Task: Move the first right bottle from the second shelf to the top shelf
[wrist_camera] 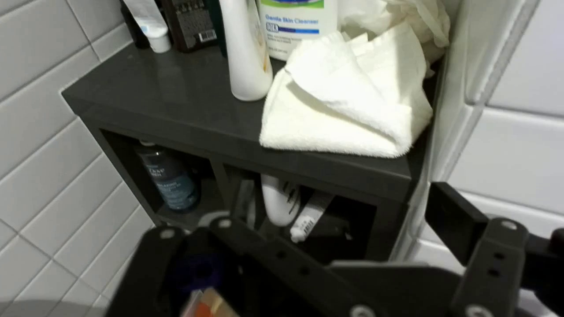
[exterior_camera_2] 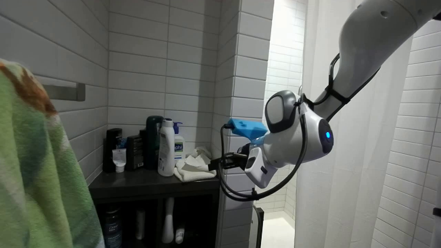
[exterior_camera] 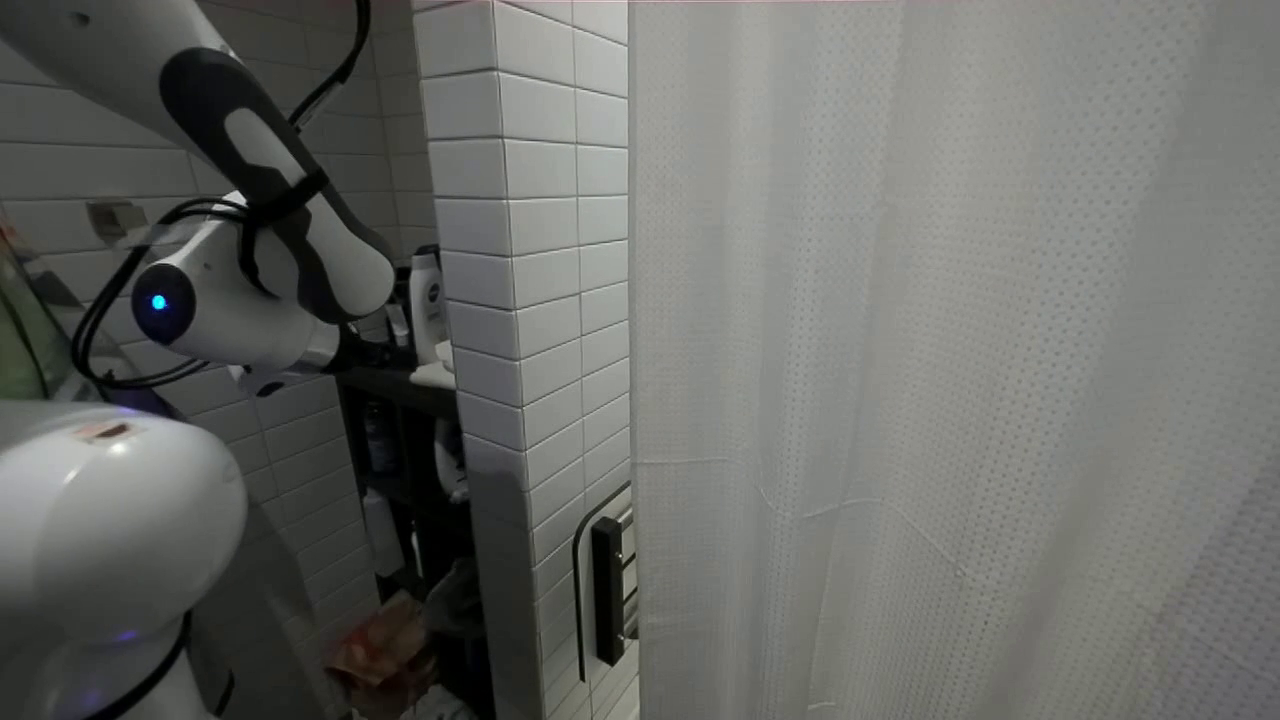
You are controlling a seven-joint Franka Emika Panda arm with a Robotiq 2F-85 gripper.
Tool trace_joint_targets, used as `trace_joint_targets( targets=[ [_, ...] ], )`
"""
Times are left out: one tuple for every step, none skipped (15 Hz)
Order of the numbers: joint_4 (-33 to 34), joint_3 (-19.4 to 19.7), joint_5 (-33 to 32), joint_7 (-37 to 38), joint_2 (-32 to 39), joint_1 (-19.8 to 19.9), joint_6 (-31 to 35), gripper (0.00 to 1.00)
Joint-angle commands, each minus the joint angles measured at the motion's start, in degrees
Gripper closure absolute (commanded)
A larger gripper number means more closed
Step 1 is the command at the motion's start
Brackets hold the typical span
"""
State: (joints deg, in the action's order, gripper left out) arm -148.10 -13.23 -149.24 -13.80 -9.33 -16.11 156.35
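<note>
The top shelf [exterior_camera_2: 137,179] is the dark flat top of a black rack; it also shows in the wrist view [wrist_camera: 185,92]. On the second shelf below, the right compartment holds a white bottle [exterior_camera_2: 168,224], also in the wrist view [wrist_camera: 280,202], and a small white tube [exterior_camera_2: 180,234] to its right, tilted in the wrist view [wrist_camera: 308,220]. The bottle's upper part is hidden by the rack edge in the wrist view. My gripper [exterior_camera_2: 214,165] is open and empty, in front of the rack's right end at about top-shelf height. Its fingers are spread wide in the wrist view [wrist_camera: 346,207].
Several bottles, including a tall white one [exterior_camera_2: 166,148] and a cleanser pump bottle [exterior_camera_2: 179,148], stand on the top shelf. A folded white towel [exterior_camera_2: 194,168] lies at its right front. A tiled pillar [exterior_camera_2: 237,193] borders the rack's right. A Dove bottle [exterior_camera_2: 113,227] stands in the left compartment.
</note>
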Motion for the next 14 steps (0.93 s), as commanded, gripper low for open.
trace_joint_targets(
  targets=[
    [-4.9, 5.7, 0.0, -3.7, -5.3, -1.9, 5.7, 0.00],
    [-6.1, 7.7, 0.0, -4.9, -6.1, -2.2, 7.2, 0.00],
    [-7.2, 9.9, 0.0, -6.4, -6.9, -2.7, 8.3, 0.00],
    [-8.5, 12.2, 0.0, -8.1, -7.9, -2.7, 9.3, 0.00],
    [-9.6, 14.6, 0.0, -10.2, -8.7, -2.9, 10.0, 0.00],
    [-10.9, 17.0, 0.0, -12.7, -9.7, -2.4, 10.3, 0.00],
    [-11.7, 19.7, 0.0, -15.4, -10.1, -2.1, 10.3, 0.00],
    [-12.4, 22.5, 0.0, -17.9, -10.6, -2.0, 10.1, 0.00],
    [-13.2, 25.4, 0.0, -20.5, -11.0, -1.6, 9.4, 0.00],
    [-11.0, 28.2, 0.0, -22.9, -9.2, -1.3, 10.0, 0.00],
    [-11.4, 31.4, 0.0, -25.4, -9.3, -1.4, 9.2, 0.00],
    [-11.3, 34.4, 0.0, -27.2, -9.3, -1.5, 8.6, 0.00],
    [-11.2, 37.2, 0.0, -27.8, -9.1, -2.2, 7.7, 0.00],
    [-11.1, 39.4, 0.0, -28.4, -8.9, -2.6, 6.9, 0.00]
  ],
)
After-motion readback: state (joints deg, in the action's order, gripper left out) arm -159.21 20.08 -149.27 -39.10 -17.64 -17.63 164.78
